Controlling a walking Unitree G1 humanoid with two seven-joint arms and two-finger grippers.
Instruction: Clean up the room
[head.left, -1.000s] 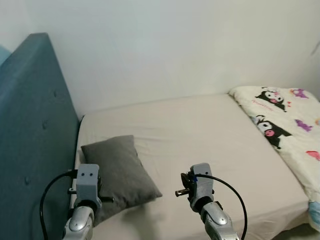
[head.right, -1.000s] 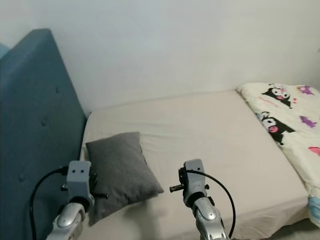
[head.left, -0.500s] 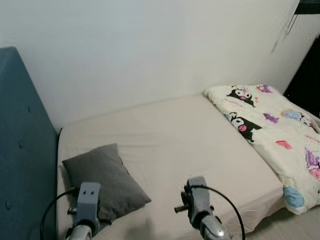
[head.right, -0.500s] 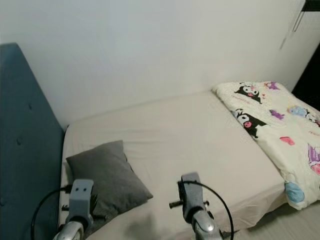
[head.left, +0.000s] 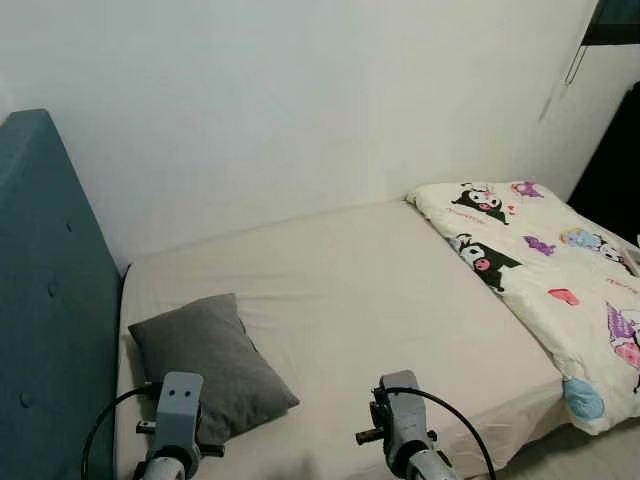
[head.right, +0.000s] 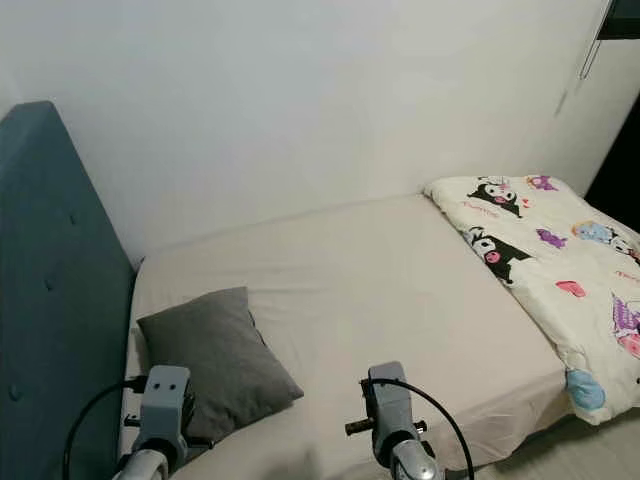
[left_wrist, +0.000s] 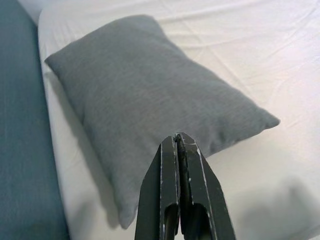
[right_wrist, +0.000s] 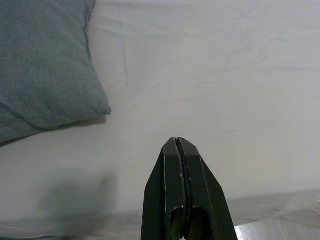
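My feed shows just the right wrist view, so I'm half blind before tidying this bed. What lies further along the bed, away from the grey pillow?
Observer: A white cartoon-print duvet is bunched at the foot end, on the robot's right, hanging over the bed's near edge.
Operator: Is the left hand holding anything?
Observer: No. The left hand is shut on nothing, above the grey pillow.
Operator: What's beyond the pillow?
Observer: A blue tufted headboard stands on the robot's left, and the pillow lies close to it on the beige sheet.
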